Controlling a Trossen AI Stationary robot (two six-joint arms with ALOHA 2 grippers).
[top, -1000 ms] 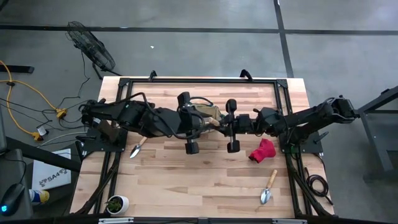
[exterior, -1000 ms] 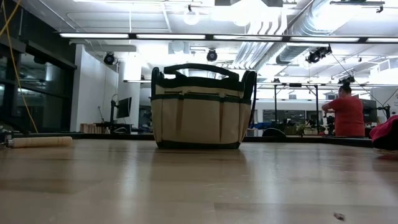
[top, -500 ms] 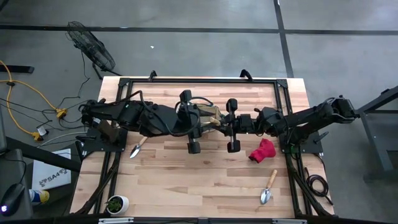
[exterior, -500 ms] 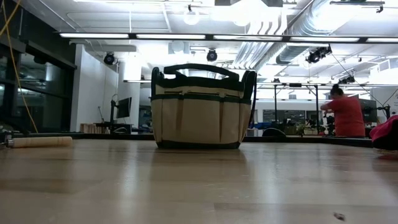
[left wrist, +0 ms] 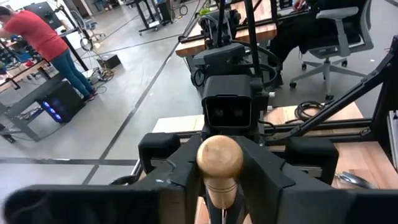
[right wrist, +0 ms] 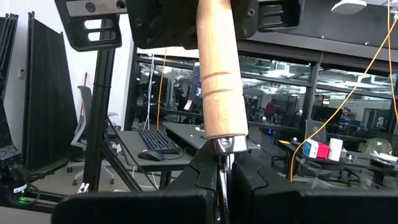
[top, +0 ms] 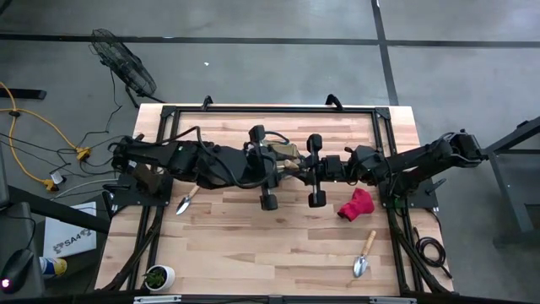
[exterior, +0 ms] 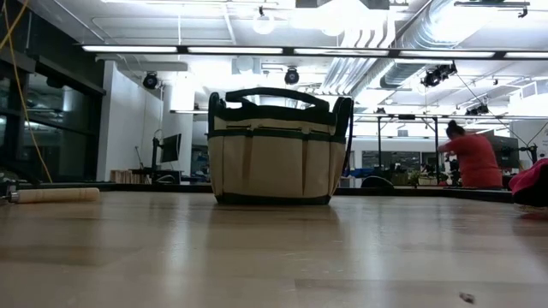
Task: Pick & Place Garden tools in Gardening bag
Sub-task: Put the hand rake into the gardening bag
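A wooden-handled tool [right wrist: 217, 81] stands upright between my two grippers, high over the middle of the table; its head is hidden. My left gripper [left wrist: 221, 186] is shut on the handle just under the round knob [left wrist: 219, 162]. My right gripper [right wrist: 224, 171] faces it and is shut on the metal shank. The beige bag [exterior: 276, 145] with green trim stands on its base below the arms and is mostly hidden in the high view [top: 285, 154]. No gripper shows in the low view. No shears are in view. My left gripper pinches the wooden handle just below its knob [left wrist: 221, 190] between its two fingers. The fingers come from the table's left, slanting a little down, and lie across the handle. The knob end sticks up past them. My right gripper pinches the metal shank right under the ferrule [right wrist: 222, 163] between its two fingers. The fingers come level from the table's right and lie across the shank. The handle rises upright from the hold, lifted clear.
One trowel [top: 187, 200] lies at the table's left, its handle also in the low view [exterior: 53, 195]. Another trowel [top: 364, 253] lies front right. A red glove [top: 356, 204] lies right of centre. A small potted plant [top: 158, 276] stands at the front left corner.
My left gripper has gone toward the table's right edge, closer to my right gripper.
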